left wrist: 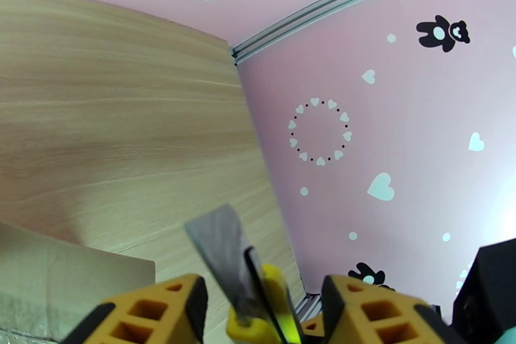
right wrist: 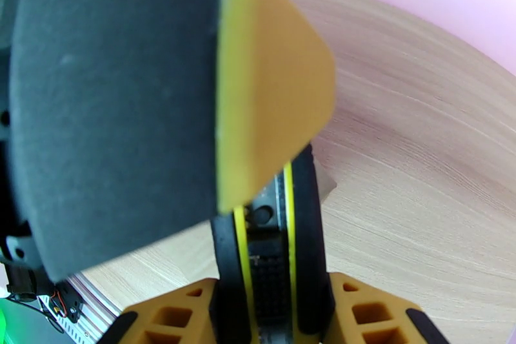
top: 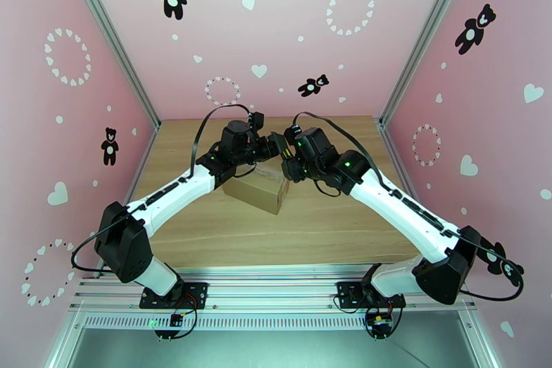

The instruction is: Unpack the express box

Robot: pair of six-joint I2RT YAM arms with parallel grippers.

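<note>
The express box, a small brown carton, lies on the wooden table under both wrists; one of its corners shows in the left wrist view. My right gripper is shut on the black-and-yellow handle of a utility knife. The knife, grey blade out, stands between the yellow fingers of my left gripper, which is open with gaps on both sides. One left finger pad looms close in the right wrist view.
Pink walls with bear and heart stickers enclose the table on three sides, with aluminium posts in the corners. Bare wood lies in front of the box and to the right. The arm bases sit at the near edge.
</note>
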